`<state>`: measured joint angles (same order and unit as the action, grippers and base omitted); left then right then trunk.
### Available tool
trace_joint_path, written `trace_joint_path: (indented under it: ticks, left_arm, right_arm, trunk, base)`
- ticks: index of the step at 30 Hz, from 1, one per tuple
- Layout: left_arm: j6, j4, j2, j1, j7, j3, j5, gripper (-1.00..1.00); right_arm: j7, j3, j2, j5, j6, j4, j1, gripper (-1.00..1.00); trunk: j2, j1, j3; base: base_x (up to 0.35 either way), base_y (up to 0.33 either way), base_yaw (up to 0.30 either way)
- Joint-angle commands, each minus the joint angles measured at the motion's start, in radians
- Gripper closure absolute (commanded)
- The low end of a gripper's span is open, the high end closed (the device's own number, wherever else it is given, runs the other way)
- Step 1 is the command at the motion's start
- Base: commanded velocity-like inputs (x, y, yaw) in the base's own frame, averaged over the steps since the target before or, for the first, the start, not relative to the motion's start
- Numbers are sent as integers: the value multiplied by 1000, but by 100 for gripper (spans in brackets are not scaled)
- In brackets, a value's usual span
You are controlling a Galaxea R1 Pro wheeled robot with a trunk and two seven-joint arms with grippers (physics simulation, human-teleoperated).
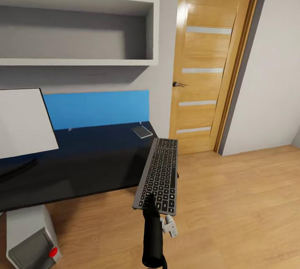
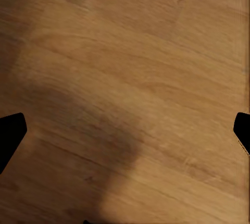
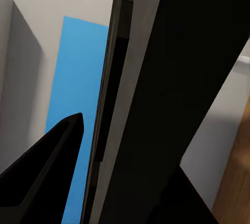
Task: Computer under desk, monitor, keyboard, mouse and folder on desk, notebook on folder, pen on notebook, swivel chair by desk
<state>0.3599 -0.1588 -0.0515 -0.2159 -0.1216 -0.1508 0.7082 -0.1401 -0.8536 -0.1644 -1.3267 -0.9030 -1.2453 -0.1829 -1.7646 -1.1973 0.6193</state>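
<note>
My right gripper (image 1: pixel 150 199) is shut on the near end of the silver-grey keyboard (image 1: pixel 160 173), holding it in the air just off the right end of the black desk (image 1: pixel 83 160). The right wrist view has the keyboard (image 3: pixel 133 78) edge-on beside a dark finger (image 3: pixel 44 174). The monitor (image 1: pixel 23 123) stands on the desk at the left, white back towards me. A small dark grey notebook (image 1: pixel 142 131) lies at the desk's far right corner. The grey computer (image 1: pixel 31 240) stands on the floor by the desk's front edge. My left gripper (image 2: pixel 125 130) hangs open over the wood floor.
A blue back panel (image 1: pixel 96 108) runs behind the desk, with grey wall shelves (image 1: pixel 79 31) above it. A wooden door (image 1: pixel 208 69) with frosted strips stands closed to the right. Light wood plank floor (image 1: pixel 241 202) spreads right of the desk.
</note>
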Motion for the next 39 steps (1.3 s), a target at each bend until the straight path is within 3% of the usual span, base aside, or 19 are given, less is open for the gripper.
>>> trace_joint_path:
  ticks: [1, 10, 13, 24, 36, 39]
  left_arm:
    - [2, -1, 0, 0, -8, -9, 3, -100]
    - [2, 1, 0, 0, -7, -9, 2, -100]
    - [2, 1, 1, 0, -7, -9, 2, -100]
    - [2, 1, 1, 0, -7, -9, 2, -100]
    - [1, 1, 1, 0, -11, -9, 2, -100]
    - [1, 1, 1, 0, -11, -10, 2, -100]
  right_arm:
    - [-11, -2, 0, 9, -4, 0, -1, 100]
    - [-17, 7, -1, 7, 2, 7, -1, 100]
    - [-18, 35, 1, 8, 5, 6, -1, 100]
    - [-18, 127, 3, 8, 143, 3, -1, 100]
    - [-18, 137, 3, 9, 165, 4, -3, 100]
    - [-18, 139, 3, 9, 165, 3, -3, 100]
  trunk:
    - [0, 0, 1]
    - [0, 0, 1]
    - [0, 0, 1]
    - [0, 0, 1]
    - [0, 0, 1]
    - [-21, -12, 10]
  base:
    - [126, 0, 1]
    - [126, 0, 0]
    - [138, 0, 0]
    - [94, 0, 0]
    - [47, 0, 0]
    - [1, 0, 0]
